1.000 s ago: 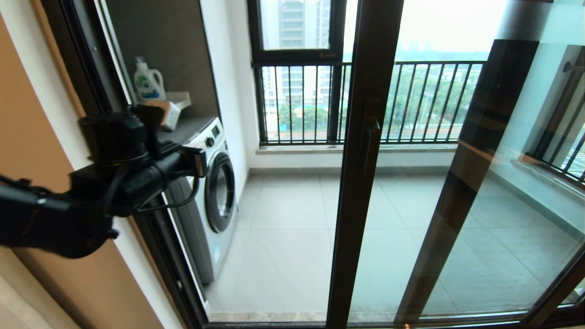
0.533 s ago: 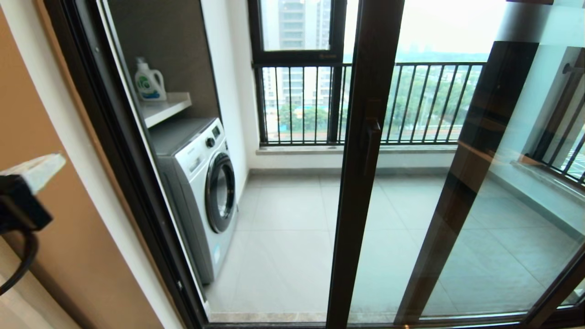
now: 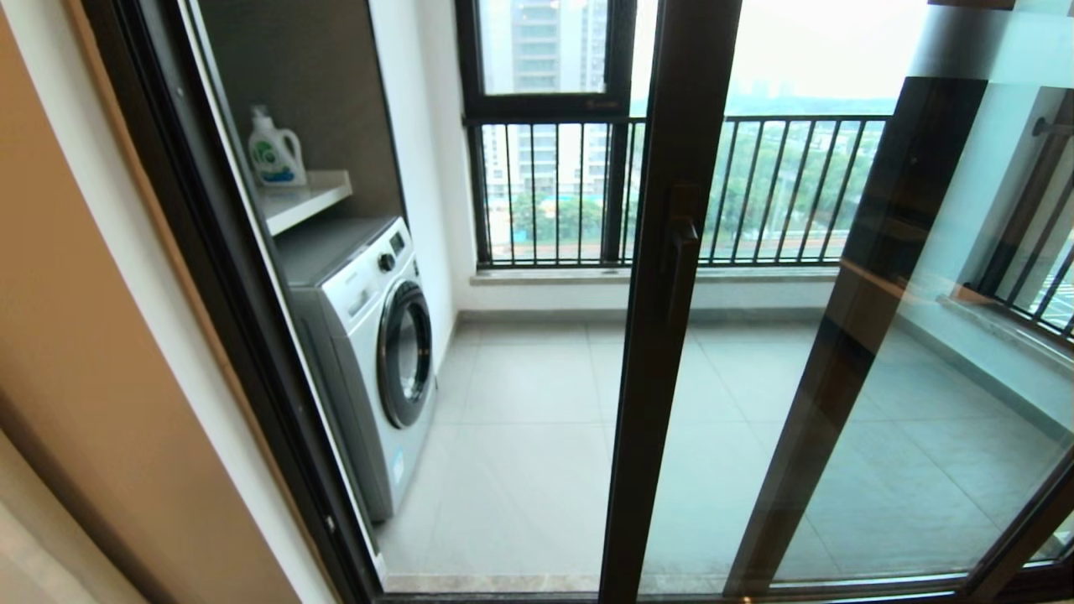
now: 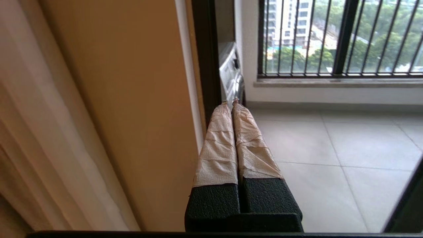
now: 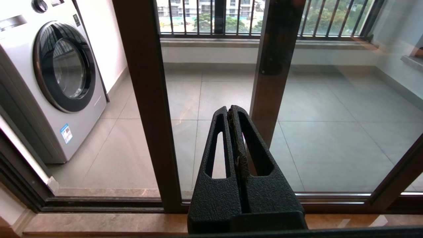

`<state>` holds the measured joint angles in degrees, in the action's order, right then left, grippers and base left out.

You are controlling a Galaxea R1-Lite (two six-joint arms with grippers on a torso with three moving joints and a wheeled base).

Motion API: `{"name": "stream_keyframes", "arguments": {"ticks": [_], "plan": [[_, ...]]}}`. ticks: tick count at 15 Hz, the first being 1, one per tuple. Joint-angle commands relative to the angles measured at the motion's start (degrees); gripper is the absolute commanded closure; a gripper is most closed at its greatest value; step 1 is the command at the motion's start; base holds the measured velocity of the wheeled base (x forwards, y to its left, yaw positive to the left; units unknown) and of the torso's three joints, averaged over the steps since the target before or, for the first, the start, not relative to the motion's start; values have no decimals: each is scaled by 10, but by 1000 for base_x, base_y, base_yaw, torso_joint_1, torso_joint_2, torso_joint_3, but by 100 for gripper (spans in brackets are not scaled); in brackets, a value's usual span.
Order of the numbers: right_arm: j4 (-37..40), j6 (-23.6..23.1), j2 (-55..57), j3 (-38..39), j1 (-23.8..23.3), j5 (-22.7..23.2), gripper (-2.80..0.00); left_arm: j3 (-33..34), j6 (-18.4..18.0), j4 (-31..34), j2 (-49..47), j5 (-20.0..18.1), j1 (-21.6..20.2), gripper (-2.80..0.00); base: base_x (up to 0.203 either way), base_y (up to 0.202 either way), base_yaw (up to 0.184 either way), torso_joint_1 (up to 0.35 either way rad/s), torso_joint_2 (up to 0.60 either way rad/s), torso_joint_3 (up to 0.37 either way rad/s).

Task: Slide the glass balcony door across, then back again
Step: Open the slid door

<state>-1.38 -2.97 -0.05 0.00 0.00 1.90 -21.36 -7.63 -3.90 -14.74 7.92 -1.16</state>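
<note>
Door (image 5: 145,99) beyond right claw (image 5: 232,110), apart; claw closed.

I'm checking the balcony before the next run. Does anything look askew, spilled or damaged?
Nothing stands out. The glass balcony door stands upright, partway across, with its glass intact. The washing machine has its hatch shut, the detergent bottle is upright on its shelf, and the floor tiles look dry. The left gripper and right gripper hold nothing.

clear glass balcony door (image 3: 805,352) in smooth brown metal frame; glossy floor tiles (image 3: 520,436); crinkled paper-taped left gripper (image 4: 230,103) fingers (image 4: 218,145)
</note>
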Motion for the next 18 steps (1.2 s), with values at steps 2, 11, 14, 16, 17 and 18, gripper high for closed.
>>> {"name": "stream_keyframes", "arguments": {"ticks": [2,11,14,16,17,18], "plan": [[0,0,0,5,0,0,0,49,-36,-54,40,5,-3,0,0,0,0,0,0,0],[0,0,0,5,0,0,0,178,7,76,144,-90,10,0,0,0,0,0,0,0],[0,0,0,5,0,0,0,210,-16,48,145,-102,10,0,0,0,0,0,0,0],[0,0,0,5,0,0,0,211,-5,44,145,-103,10,0,0,0,0,0,0,0],[0,0,0,5,0,0,0,212,14,44,145,-99,11,0,0,0,0,0,0,0],[0,0,0,5,0,0,0,212,46,43,146,-97,11,0,0,0,0,0,0,0]]}}
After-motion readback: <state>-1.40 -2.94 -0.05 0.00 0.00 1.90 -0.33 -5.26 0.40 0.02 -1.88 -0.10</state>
